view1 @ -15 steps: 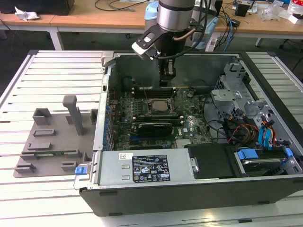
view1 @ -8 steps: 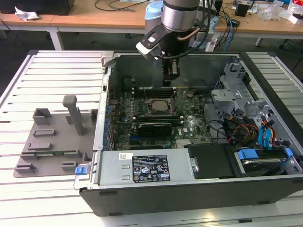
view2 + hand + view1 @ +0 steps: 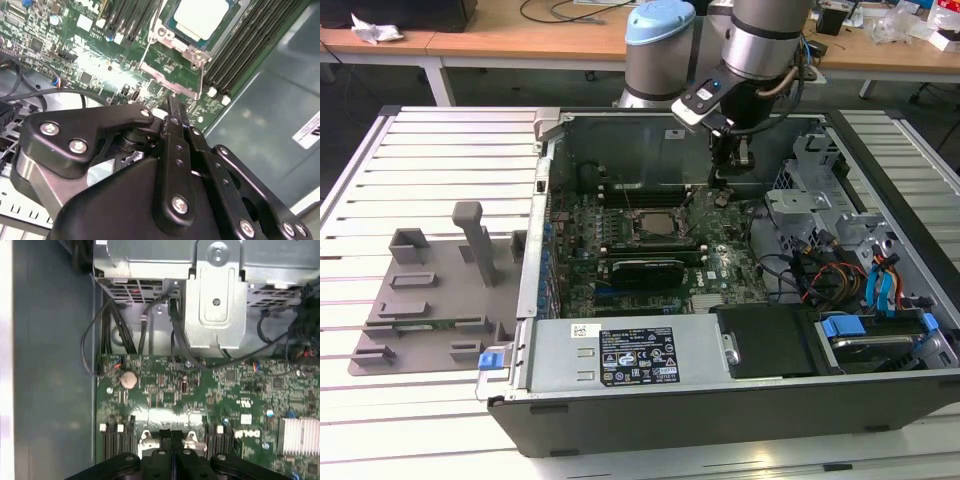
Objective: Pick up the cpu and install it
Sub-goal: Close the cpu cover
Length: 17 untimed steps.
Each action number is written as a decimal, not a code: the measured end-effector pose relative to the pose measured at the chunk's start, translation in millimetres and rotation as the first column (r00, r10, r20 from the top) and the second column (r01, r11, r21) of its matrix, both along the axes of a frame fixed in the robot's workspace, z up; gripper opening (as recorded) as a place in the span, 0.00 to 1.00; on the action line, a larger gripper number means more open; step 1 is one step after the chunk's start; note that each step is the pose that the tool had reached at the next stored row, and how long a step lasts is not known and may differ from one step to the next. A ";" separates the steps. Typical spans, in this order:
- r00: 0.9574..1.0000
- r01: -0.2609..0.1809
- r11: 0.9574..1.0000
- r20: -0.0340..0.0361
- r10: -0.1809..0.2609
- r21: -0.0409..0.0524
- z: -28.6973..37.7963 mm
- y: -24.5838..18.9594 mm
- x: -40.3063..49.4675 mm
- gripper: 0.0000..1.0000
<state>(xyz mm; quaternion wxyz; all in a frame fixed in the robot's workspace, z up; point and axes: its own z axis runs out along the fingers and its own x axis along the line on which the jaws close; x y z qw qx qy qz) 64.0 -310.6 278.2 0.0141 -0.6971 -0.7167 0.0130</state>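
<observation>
The cpu shows in the second wrist view as a silvery-white square lying flat in the socket on the green motherboard. The socket's metal frame and its thin lever lie between the chip and my fingers. In the exterior view the socket sits mid-board inside the open computer case. My gripper hangs just above the board, to the exterior view's right of the socket. Its black fingers are pressed together with nothing visible between them, so the gripper is shut.
A grey plastic tray with slots and posts lies on the slatted table at the exterior view's left. Inside the case, a power supply runs along the front, and drive cages with cables crowd the right. Memory slots flank the socket.
</observation>
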 end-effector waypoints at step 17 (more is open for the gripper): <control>0.998 -0.067 0.998 -0.001 0.067 0.000 -40.6 0.5 -65.1 0.11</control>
